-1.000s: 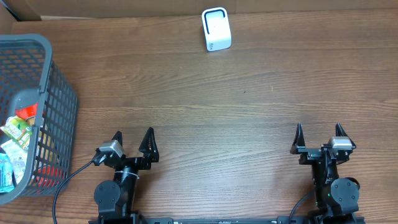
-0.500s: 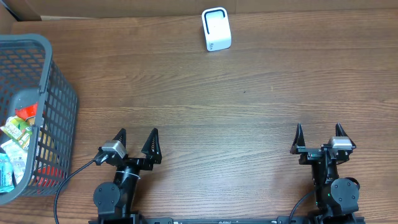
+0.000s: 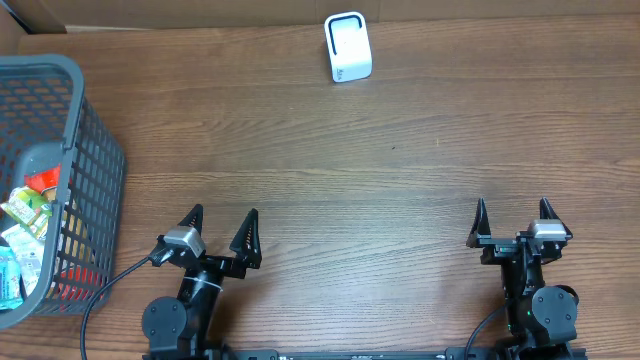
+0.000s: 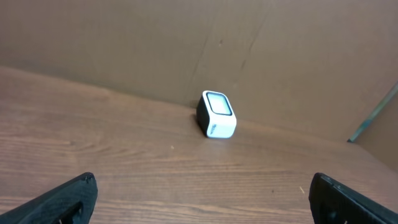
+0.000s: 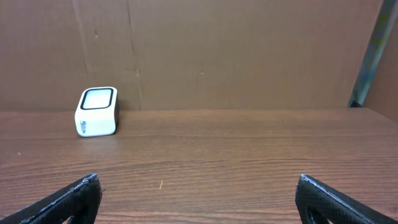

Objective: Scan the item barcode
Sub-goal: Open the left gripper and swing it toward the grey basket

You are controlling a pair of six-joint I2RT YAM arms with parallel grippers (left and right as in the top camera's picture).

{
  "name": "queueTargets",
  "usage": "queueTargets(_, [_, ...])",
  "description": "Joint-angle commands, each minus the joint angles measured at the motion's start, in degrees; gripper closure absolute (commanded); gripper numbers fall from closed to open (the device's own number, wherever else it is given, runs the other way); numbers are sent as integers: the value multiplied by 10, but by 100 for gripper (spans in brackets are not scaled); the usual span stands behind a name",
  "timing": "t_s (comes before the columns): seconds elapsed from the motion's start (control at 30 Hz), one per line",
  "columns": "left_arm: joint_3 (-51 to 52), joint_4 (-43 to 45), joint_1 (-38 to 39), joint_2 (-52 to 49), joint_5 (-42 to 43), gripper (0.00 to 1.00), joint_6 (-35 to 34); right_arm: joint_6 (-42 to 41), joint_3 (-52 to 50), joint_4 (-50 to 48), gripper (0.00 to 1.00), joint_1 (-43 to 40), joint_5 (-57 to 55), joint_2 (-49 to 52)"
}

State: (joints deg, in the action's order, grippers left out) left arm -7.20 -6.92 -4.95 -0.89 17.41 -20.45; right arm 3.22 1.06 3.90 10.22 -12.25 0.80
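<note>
— What is shown of the goods to be scanned?

— A few packets (image 3: 24, 212) are seen heaped in a grey mesh basket (image 3: 96, 190), well off to the outer side of the left gripper (image 3: 222, 214); green, red and pale blue wrapping can be made out, though no barcode can be read. The scanner (image 3: 348, 47), a small white block with a dark-rimmed pale window on its sloped face, is stood on the wooden table (image 3: 400, 170) far ahead of both sets of fingers. It is framed almost midway between the left fingers in the left wrist view, and is set ahead of the left-hand finger of the right gripper (image 3: 512, 210) in the right wrist view.

— How are the fingers held?

— Both pairs are spread fully apart, and nothing is gripped or touched.

— And what is changed from a second earlier?

— The left gripper has been swung slightly inward (its fingertips are now pictured a little nearer the table's middle). The right gripper, scanner and basket are left as they were.
</note>
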Motion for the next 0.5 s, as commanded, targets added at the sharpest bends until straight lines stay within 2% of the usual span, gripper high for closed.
queueTargets(0.0, [-51,-25,1,6,6,0,44,2,-6,-4,0,3,-1,-5])
queueTargets(0.27, [-117,-80,1,5,6,0,55,2,-6,-4,0,3,-1,-5])
queueTargets(0.47, [-145,-88,1,5,6,0,57,2,-6,-4,0,3,-1,-5])
